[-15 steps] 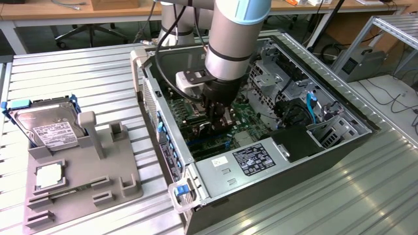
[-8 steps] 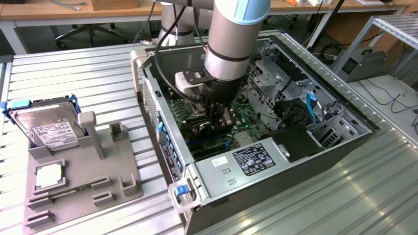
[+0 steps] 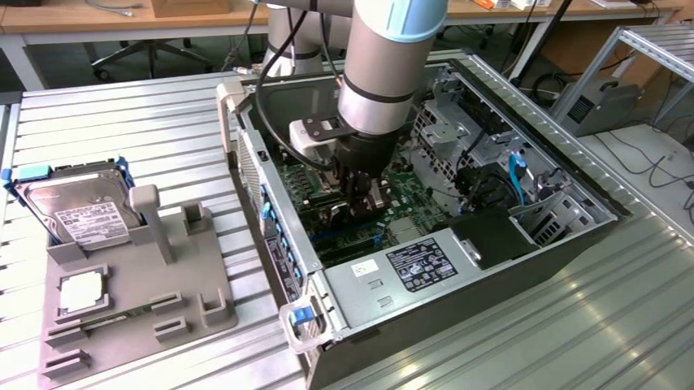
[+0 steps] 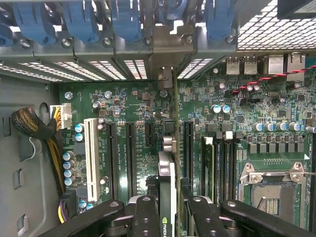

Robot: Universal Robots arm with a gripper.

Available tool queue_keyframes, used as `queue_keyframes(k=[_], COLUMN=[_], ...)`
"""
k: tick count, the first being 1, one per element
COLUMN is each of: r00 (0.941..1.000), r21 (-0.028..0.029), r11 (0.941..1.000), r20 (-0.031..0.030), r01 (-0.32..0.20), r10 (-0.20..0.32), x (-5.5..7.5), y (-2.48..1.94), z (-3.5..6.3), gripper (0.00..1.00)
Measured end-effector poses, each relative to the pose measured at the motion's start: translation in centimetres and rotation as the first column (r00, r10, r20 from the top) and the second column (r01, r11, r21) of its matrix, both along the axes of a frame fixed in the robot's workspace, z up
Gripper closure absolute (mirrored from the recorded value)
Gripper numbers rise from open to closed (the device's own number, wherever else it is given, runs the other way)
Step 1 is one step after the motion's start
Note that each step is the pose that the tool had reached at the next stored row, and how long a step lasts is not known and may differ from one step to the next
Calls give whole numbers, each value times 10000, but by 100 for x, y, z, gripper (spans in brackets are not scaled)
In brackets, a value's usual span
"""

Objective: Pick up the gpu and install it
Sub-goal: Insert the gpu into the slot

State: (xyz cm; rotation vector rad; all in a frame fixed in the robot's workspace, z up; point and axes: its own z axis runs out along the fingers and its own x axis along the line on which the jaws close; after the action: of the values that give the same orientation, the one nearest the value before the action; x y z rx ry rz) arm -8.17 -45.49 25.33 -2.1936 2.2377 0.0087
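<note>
The gpu (image 4: 166,170) is a thin black card seen edge-on, standing on edge over the green motherboard (image 4: 138,123) between two long black expansion slots. Its bracket end points toward the slotted rear panel (image 4: 148,66) of the case. My gripper (image 4: 170,210) is shut on the card, one black finger (image 4: 145,217) on each flat side. In the exterior view the gripper (image 3: 366,193) reaches straight down into the open computer case (image 3: 564,203), with the dark gpu (image 3: 349,214) just under it, close to the board.
A white slot (image 4: 90,153) and the processor socket (image 4: 269,192) flank the card. Blue latches (image 4: 79,22) line the rear panel. A power supply (image 3: 423,264) and cables fill the case's near end. Outside, a grey fixture (image 3: 162,313) holds a hard drive (image 3: 76,207) and a chip (image 3: 81,292).
</note>
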Motion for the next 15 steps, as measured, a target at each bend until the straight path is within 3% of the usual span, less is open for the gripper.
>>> queue_keyframes(k=[15], r00=[10000], r21=[-2], r11=[10000], r20=[-1], r01=[0], r10=[0], x=[-3], y=[0], z=[-4], gripper=[73])
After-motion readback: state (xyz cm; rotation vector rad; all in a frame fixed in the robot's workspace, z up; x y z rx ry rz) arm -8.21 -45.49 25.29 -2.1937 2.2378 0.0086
